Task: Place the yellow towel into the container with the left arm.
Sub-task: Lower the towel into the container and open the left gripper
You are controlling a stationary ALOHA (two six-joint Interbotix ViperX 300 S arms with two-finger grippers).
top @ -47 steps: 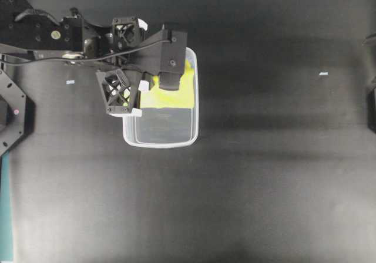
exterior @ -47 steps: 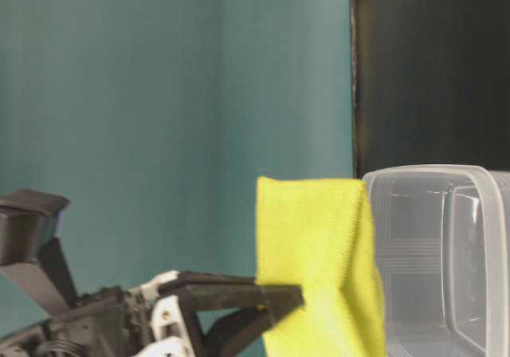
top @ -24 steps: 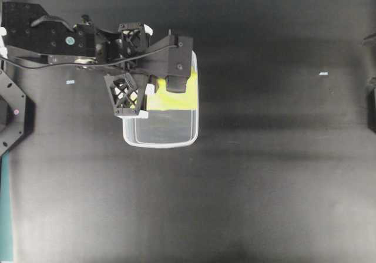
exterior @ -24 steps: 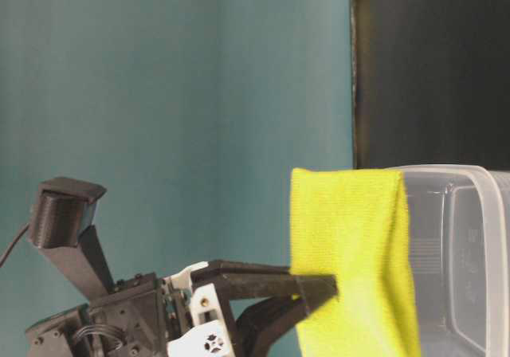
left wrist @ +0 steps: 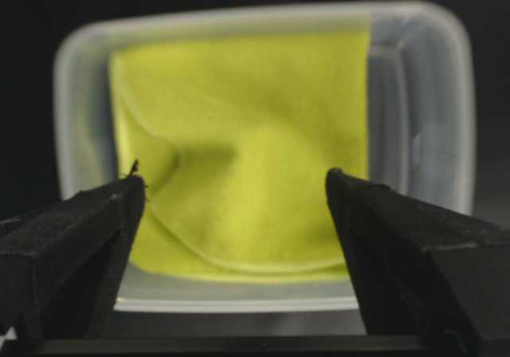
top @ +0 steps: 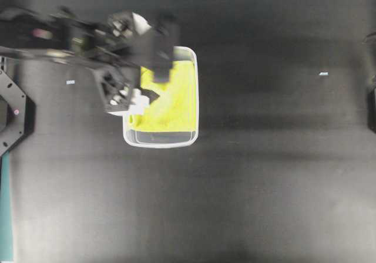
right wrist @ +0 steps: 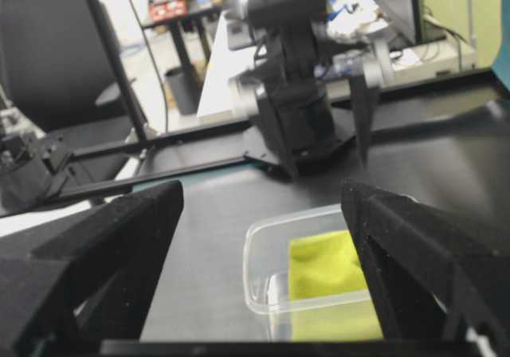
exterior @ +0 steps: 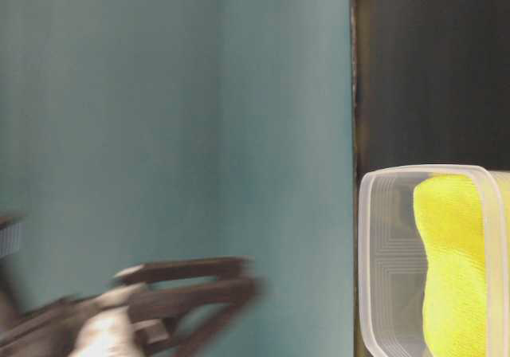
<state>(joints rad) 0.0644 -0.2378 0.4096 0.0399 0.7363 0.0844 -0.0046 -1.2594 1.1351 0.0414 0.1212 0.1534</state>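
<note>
The yellow towel lies loosely rumpled inside the clear container, free of any grip. My left gripper is blurred and hovers open over the tub's left edge. In the left wrist view its jaws stand wide apart, with the towel in the container beyond them. At table level the blurred left gripper is to the left of the container, and the towel is inside. My right gripper is open and empty, facing the container and towel from a distance.
The tub stands on a black table. Two small white tape marks lie on it. A teal wall fills the table-level view. The left arm's body rises behind the tub in the right wrist view.
The left gripper has opened and let go of the towel, which dropped from hanging over the rim to lying inside the container. The left arm has pulled back leftward. The right gripper is unchanged.
</note>
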